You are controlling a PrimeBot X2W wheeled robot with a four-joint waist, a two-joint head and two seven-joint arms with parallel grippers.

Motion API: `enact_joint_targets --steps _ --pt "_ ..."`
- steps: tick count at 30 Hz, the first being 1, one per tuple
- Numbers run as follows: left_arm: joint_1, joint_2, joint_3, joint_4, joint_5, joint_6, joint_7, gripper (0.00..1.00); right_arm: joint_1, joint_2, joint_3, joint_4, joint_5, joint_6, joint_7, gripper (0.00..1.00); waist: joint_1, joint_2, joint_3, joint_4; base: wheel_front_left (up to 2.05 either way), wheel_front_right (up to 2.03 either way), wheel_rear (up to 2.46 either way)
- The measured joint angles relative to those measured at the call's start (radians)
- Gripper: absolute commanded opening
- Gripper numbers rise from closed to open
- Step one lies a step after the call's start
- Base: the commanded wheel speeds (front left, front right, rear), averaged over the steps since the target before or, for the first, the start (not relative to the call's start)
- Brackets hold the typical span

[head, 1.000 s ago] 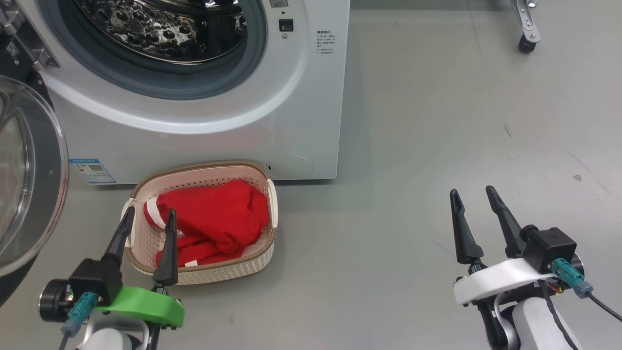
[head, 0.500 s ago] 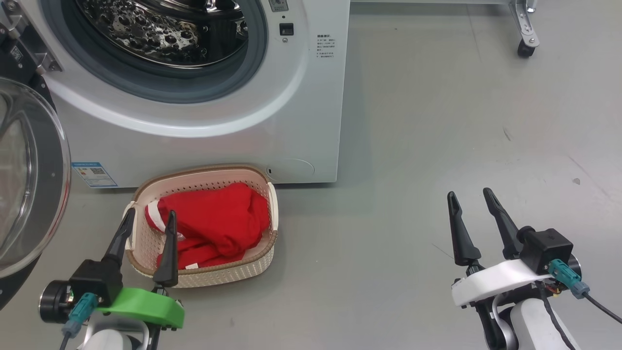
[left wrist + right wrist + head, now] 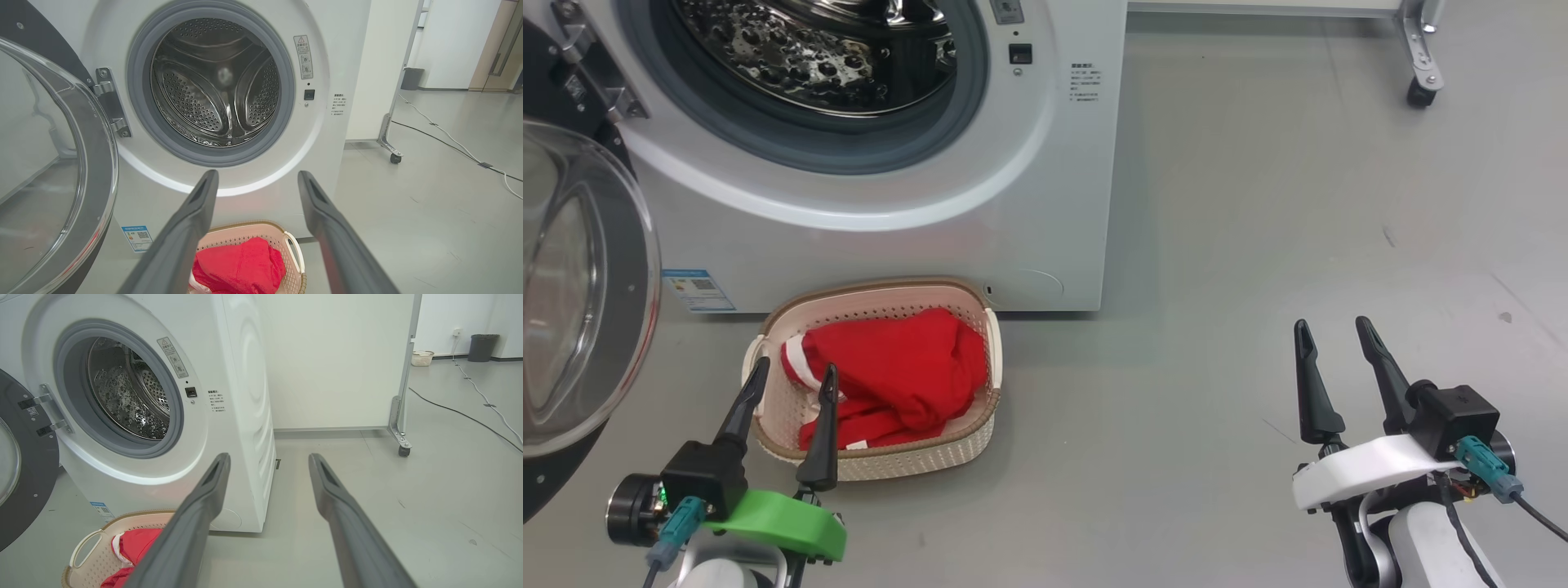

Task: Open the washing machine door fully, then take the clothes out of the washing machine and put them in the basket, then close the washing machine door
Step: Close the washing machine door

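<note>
**Door swung wide, red clothes in the basket**

The washing machine (image 3: 1045, 204) carries a blue label sticker (image 3: 698, 290) with a QR code low on its front. There is also a warning sticker (image 3: 302, 56) with a triangle sign beside the opening and a small block of print (image 3: 1085, 82) (all too fine for me to read).

My left gripper (image 3: 796, 363) hangs over the near rim of the basket (image 3: 915, 457), fingers apart and empty. My right gripper (image 3: 1331, 322) hovers above the floor well off to the right, likewise spread and empty.

The red clothes (image 3: 890, 367) with white trim lie heaped in the basket, just before the machine. The washing machine door (image 3: 572, 286) stands open on my left. A wheeled frame (image 3: 1421, 57) stands beyond.
</note>
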Motion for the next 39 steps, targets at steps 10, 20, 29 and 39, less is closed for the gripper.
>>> enact_joint_targets --steps 10,20,29,39 --pt "0.0 0.0 -0.016 0.005 -0.004 0.001 0.0 1.0 0.004 -0.006 0.005 -0.013 0.0 0.0 0.0 1.0 0.0 0.0 0.007 0.084 0.0 0.0 0.0" --pt "0.0 0.0 -0.018 0.004 -0.02 0.023 0.0 1.0 0.011 -0.014 0.054 -0.016 0.002 0.0 0.0 1.0 0.0 0.0 0.009 0.204 0.0 0.0 0.0" --pt "0.0 0.0 -0.018 0.003 -0.02 0.027 0.0 1.0 0.011 -0.014 0.09 -0.018 0.018 0.0 0.0 1.0 0.0 0.0 -0.002 0.326 0.0 0.0 0.0" --pt "0.006 0.0 -0.014 -0.003 -0.001 0.036 0.0 1.0 0.011 -0.013 0.109 -0.018 0.028 0.0 0.0 1.0 0.0 0.0 -0.016 0.446 0.0 0.0 0.0"
